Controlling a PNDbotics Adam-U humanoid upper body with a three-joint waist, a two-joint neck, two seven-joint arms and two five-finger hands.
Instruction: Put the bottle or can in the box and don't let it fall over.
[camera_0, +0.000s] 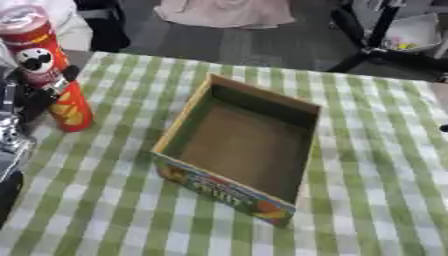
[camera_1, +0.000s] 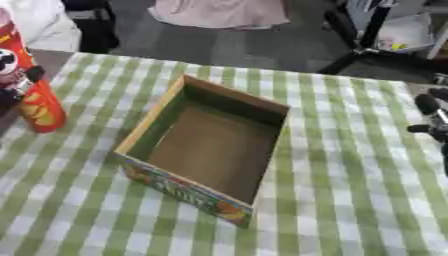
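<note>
Transport step, early. Left hand (camera_0: 35, 92) at far left edge, fingers curled round the tall red can (camera_0: 45, 70), gripping near mid-height. Can upright, slight lean if any, base looks just off or barely on the bench (camera_0: 376, 200); cannot tell which. Can well left of the box (camera_0: 236, 150), not yet over it.

Box open-topped, cardboard, printed front wall toward the camera, set askew on the green checked cloth. Interior bare, nothing inside. Near-left wall stands between can and the box floor.

Right hand (camera_1: 430, 117) only partly visible at the right edge in the right eye view, dark fingers showing; cannot tell whether open or closed. Appears idle, well apart from the box.

Next move, as judged: lift can high enough to clear the left wall, carry rightward until centred over the box floor, keep the axis vertical, lower straight down until the base sits flat, then open fingers without dragging the body sideways. Main risk: tall narrow can, top-heavy look, clipping the wall edge or landing on a tilt, tipping on release.
</note>
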